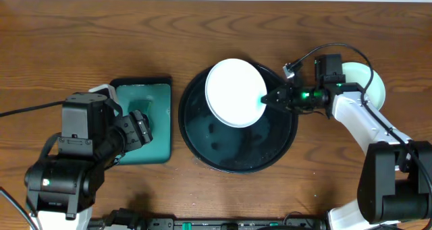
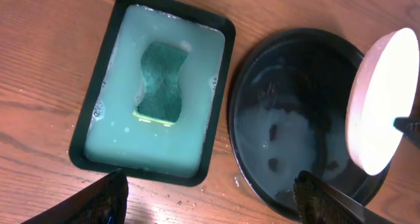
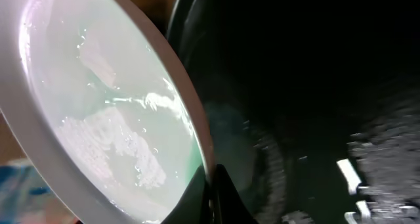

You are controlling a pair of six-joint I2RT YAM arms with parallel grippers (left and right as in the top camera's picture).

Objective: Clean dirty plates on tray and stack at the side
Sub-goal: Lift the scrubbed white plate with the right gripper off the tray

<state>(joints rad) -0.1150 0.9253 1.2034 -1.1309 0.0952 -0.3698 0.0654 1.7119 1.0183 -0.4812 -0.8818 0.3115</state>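
Observation:
My right gripper (image 1: 265,99) is shut on the rim of a white plate (image 1: 234,92) and holds it tilted above the black round tray (image 1: 202,146). In the right wrist view the plate (image 3: 111,119) shows wet foam and a pale green sheen, with my fingers (image 3: 211,184) pinching its edge. The plate also shows in the left wrist view (image 2: 380,106) over the tray (image 2: 289,119). A pale mint plate (image 1: 368,78) lies at the right, partly under the right arm. My left gripper (image 2: 210,201) is open and empty above the table.
A teal rectangular tray (image 1: 152,95) of soapy water holds a green sponge (image 2: 162,83) left of the black tray. Water and dark patches lie in the black tray. Drops wet the wood between the trays.

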